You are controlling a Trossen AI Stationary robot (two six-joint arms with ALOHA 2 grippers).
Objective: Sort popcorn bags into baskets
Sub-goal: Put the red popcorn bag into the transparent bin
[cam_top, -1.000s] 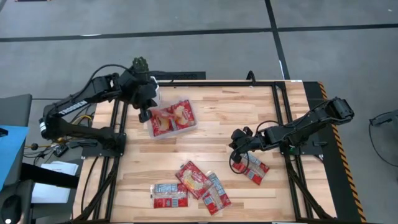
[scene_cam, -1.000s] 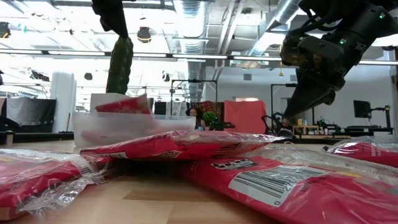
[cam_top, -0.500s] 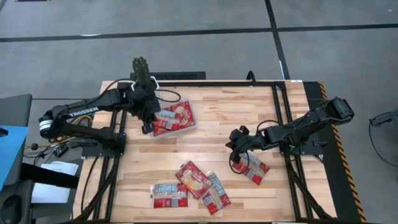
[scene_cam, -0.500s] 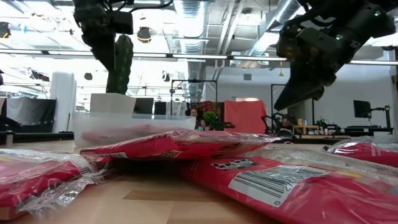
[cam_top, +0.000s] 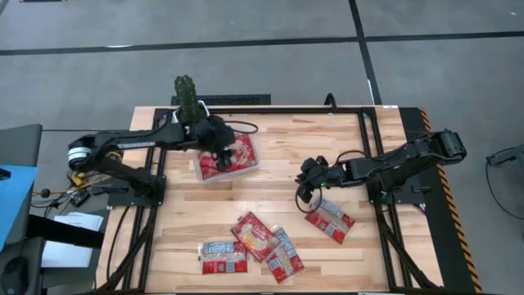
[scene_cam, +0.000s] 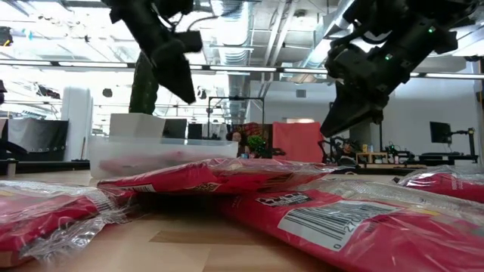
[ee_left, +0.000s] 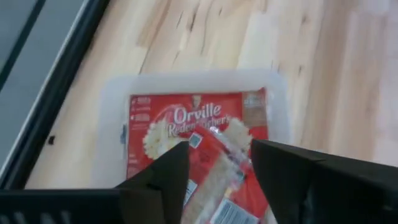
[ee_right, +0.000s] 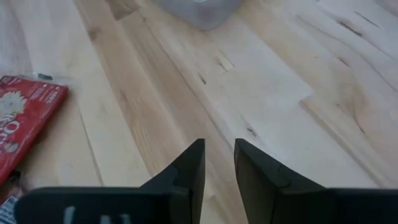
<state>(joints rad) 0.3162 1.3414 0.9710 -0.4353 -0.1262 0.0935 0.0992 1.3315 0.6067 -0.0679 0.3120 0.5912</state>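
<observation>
High view puts my left gripper (cam_top: 219, 152) over the clear tray (cam_top: 199, 173) near the table's (cam_top: 286, 139) far left corner, fingers parted and empty above the popcorn bags (ee_left: 198, 127) inside. My right gripper (cam_top: 304, 186) hangs mid-table, released, just beside one bag (cam_top: 330, 219) toward the right edge. Three more bags (cam_top: 254, 246) lie along the near edge.
</observation>
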